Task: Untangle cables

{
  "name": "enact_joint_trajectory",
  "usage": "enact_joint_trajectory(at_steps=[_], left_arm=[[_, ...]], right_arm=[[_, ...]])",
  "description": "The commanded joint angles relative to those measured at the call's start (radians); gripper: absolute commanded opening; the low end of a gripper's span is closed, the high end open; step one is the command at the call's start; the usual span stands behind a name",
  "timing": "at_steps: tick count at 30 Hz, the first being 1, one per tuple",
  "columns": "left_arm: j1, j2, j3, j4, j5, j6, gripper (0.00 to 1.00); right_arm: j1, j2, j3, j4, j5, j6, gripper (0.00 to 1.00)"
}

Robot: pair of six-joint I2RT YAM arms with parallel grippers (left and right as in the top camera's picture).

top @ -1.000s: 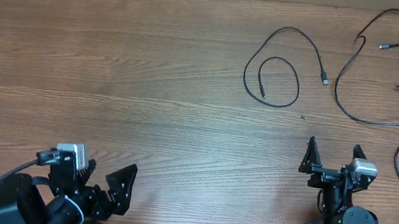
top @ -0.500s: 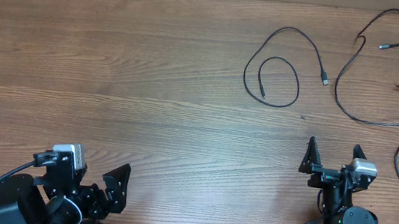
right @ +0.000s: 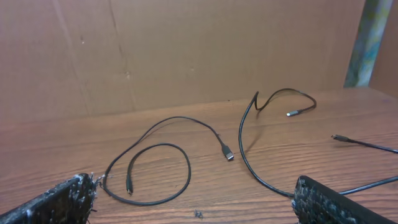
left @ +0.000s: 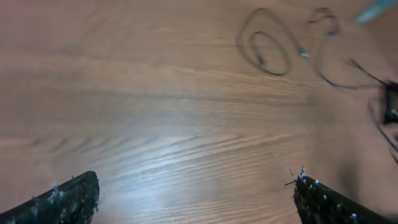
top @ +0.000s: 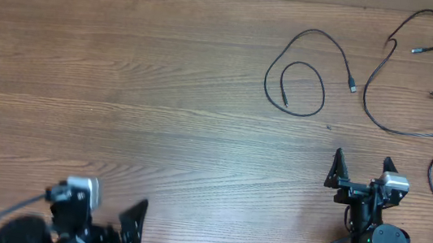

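Observation:
Several thin black cables lie apart on the far right of the wooden table (top: 122, 86). A coiled cable (top: 323, 93) lies left of a long winding cable (top: 365, 93), and a third cable (top: 431, 175) curves at the right edge. My right gripper (top: 363, 159) is open near the front edge, a good way short of them. Its wrist view shows the coiled cable (right: 143, 203) and the long cable (right: 240, 140) beyond its open, empty gripper (right: 194, 183). My left gripper (left: 196, 180) is open and empty at the front left, far from the blurred cables (left: 288, 62).
A brown cardboard wall (right: 186, 50) stands along the table's far edge, behind the cables. A small dark speck (right: 198, 214) lies on the wood just beyond my right fingers. The left arm's body (top: 66, 219) sits at the front left edge.
My left arm has drawn back toward the front edge of the table, its gripper still open. The right arm and the cables have not moved.

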State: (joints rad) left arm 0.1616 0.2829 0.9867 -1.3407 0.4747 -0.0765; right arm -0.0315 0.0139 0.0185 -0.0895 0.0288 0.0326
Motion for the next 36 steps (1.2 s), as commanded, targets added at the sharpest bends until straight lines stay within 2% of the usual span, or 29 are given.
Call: enact_joint_trajectory(at_steps=[1, 6, 13, 19, 23, 26, 31, 36], left_arm=[[-0.105, -0.118, -0.023, 0.045, -0.006, -0.044, 1.00], [-0.200, -0.282, -0.074, 0.154, -0.005, -0.111, 1.00], [-0.248, -0.278, -0.158, 0.317, -0.003, -0.102, 1.00], [-0.252, -0.278, -0.348, 0.638, -0.011, 0.019, 0.99], [-0.253, -0.279, -0.514, 0.874, -0.010, 0.017, 1.00], [-0.253, -0.279, -0.629, 0.995, -0.010, 0.017, 1.00], [-0.252, -0.279, -0.772, 1.090, -0.034, 0.015, 1.00], [-0.252, -0.280, -0.870, 1.152, -0.136, -0.068, 0.99]], right_arm=[[-0.003, -0.011, -0.011, 0.006, -0.004, -0.004, 1.00], [-0.003, -0.011, -0.011, 0.007, -0.004, -0.004, 1.00], [-0.003, -0.011, -0.011, 0.007, -0.004, -0.004, 1.00], [-0.003, -0.011, -0.011, 0.007, -0.004, -0.004, 1.00], [-0.003, -0.011, -0.011, 0.007, -0.004, -0.004, 1.00], [-0.003, -0.011, -0.011, 0.007, -0.004, -0.004, 1.00], [-0.003, -0.011, -0.011, 0.007, -0.004, -0.004, 1.00], [-0.003, -0.011, -0.011, 0.007, -0.004, -0.004, 1.00]])
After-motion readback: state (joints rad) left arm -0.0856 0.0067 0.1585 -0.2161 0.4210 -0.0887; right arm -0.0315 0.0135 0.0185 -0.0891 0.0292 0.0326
